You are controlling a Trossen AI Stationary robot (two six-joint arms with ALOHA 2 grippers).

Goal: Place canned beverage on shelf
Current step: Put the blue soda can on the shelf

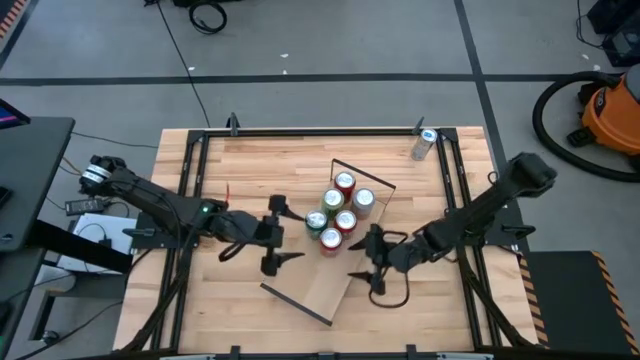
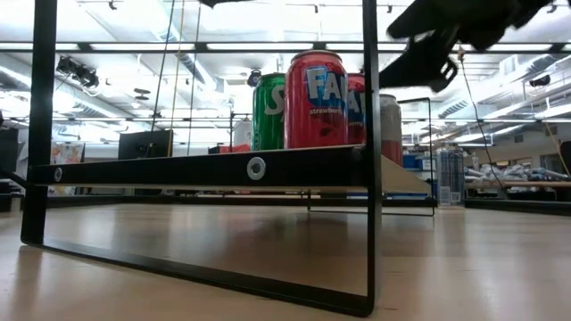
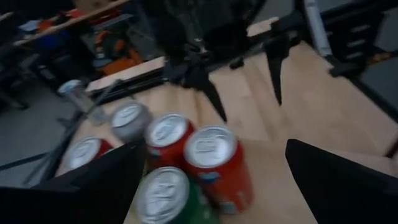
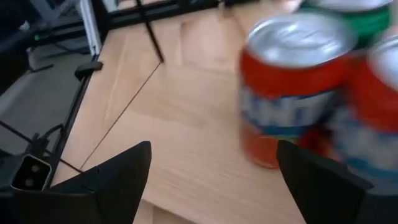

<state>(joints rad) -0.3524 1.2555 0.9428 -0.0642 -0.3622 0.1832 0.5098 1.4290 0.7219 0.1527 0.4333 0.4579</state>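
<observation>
- Light-wood shelf (image 1: pixel 322 288) lay diagonally mid-table, six cans (image 1: pixel 338 214) clustered at its far end.
- Left gripper (image 1: pixel 283 233) hovered just left of the cans, fingers spread wide, holding nothing.
- Right gripper (image 1: pixel 367 260) hovered just right of them, likewise wide open and empty.
- One lone can (image 1: pixel 424 143) stood near the table's far right corner.

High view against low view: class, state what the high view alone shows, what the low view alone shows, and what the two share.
Only the high view shows both arms whole, the left gripper and right gripper open either side of the cluster, six cans in it, and a lone can at the tabletop's far corner. Only the low view shows can labels, such as the strawberry can, and the shelf's underside. Both share the shelf with its green can.
</observation>
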